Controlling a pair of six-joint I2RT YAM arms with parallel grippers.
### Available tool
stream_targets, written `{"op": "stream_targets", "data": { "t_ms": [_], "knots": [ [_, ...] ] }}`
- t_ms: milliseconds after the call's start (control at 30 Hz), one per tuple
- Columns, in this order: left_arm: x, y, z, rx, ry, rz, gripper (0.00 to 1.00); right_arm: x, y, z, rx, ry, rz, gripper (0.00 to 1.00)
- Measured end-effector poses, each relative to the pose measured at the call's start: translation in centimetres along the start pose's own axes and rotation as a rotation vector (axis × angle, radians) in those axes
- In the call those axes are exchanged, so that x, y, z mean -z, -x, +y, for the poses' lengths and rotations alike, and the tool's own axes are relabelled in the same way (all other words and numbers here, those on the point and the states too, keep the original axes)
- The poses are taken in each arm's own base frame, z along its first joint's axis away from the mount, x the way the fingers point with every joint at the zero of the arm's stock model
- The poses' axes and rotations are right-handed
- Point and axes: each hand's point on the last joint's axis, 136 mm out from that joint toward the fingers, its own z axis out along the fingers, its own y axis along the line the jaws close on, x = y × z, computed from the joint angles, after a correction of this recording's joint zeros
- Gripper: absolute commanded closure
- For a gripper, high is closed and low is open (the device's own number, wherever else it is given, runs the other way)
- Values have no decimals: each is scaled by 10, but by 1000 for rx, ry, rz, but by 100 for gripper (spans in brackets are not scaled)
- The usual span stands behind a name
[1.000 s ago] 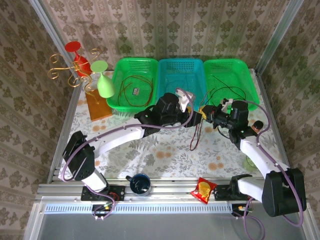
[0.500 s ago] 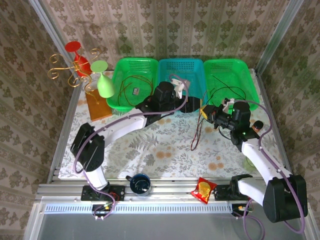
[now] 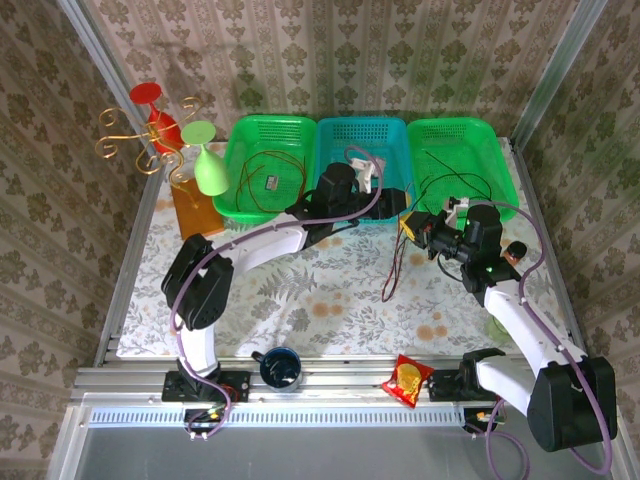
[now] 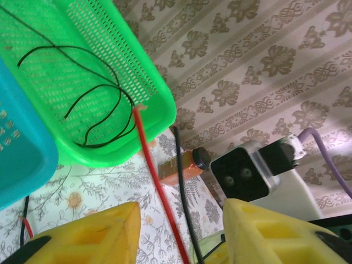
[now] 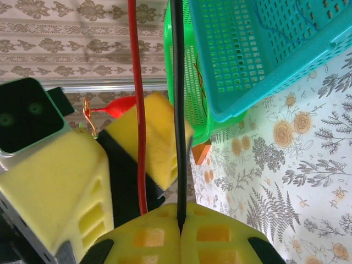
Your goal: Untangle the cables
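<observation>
The left gripper (image 4: pixel 180 215) has slid up to the frame's middle. It is narrowing but still gapes around the red cable (image 4: pixel 153 165) and black cable (image 4: pixel 181 181). The right gripper (image 5: pixel 180 220) pinches the black cable there. Pulling them apart looks next.

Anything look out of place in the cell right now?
Yes: a red snack packet and a dark mug sit on the metal rail at the near edge, off the floral mat.
</observation>
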Motion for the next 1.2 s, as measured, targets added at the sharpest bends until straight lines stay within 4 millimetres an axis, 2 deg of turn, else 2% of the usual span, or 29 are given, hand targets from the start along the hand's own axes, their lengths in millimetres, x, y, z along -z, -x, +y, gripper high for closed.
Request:
{"op": "stream_targets", "data": {
  "t_ms": [67, 133, 167, 267, 467, 900, 1200],
  "knots": [
    [0, 4, -6, -5, -20, -12, 72, 0, 0, -1, 0, -3, 1, 100],
    [0, 7, -9, -5, -34, -25, 73, 0, 0, -1, 1, -3, 1, 100],
    [0, 8, -10, -5, -37, -29, 71, 0, 0, -1, 1, -2, 1, 100],
    [0, 10, -12, -5, -45, -37, 55, 2, -1, 1, 6, 0, 0, 100],
    [0, 8, -9, -3, -31, -30, 48, 3, -2, 1, 10, -2, 0, 100],
    [-3, 0, -10, 2, -31, -10, 48, 4, -3, 1, 11, -6, -2, 100],
    [-9, -9, -5, 10, -28, 13, 45, 4, -3, 1, 14, -6, -2, 100]
  ]
}}
